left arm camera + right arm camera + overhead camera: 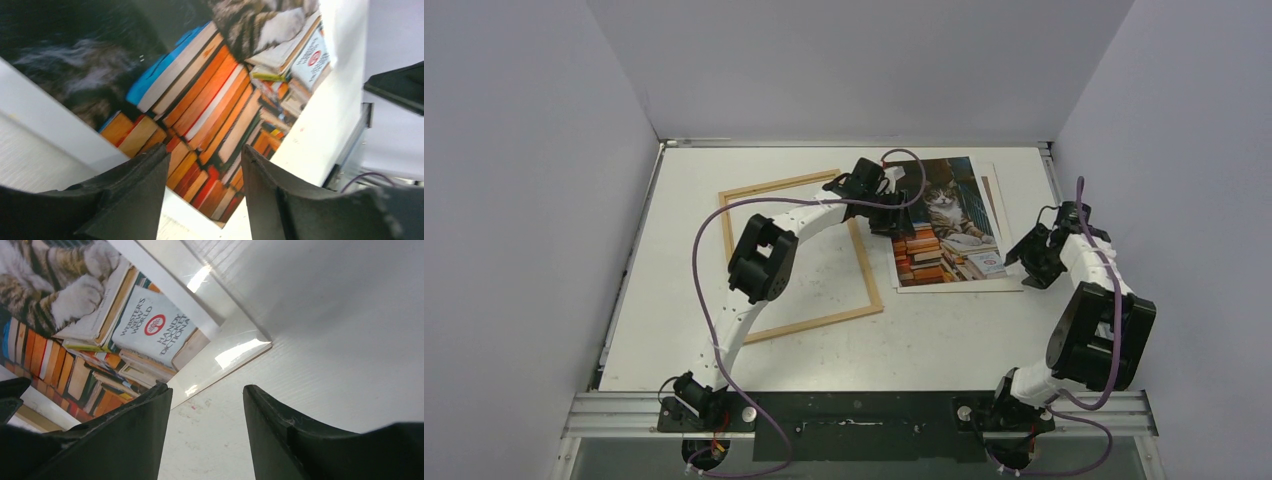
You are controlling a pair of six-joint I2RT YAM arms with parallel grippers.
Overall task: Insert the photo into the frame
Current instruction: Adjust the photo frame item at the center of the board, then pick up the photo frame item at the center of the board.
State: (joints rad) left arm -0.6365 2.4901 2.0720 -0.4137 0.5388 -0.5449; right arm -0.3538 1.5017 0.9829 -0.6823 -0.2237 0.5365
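Note:
The photo (pixel 949 225), a tabby cat on stacked books with a white border, lies flat on the table to the right of the frame (pixel 814 325). The frame is a thin light-wood rectangle with bare table showing through it. My left gripper (pixel 894 222) hovers over the photo's left edge; in its wrist view the gripper (pixel 205 150) is open above the book stacks (pixel 210 105) near a corner, holding nothing. My right gripper (pixel 1025 262) is open just off the photo's right lower corner. In the right wrist view this gripper (pixel 207 387) has only bare table between its fingers, with the photo (pixel 150 330) beside them.
A glossy pale sheet (pixel 240 352) lies under the photo and sticks out past its corner. A brown strip (pixel 991 190) shows at the photo's right edge. The white table (pixel 944 340) is walled by grey panels on three sides. The left arm reaches across the frame.

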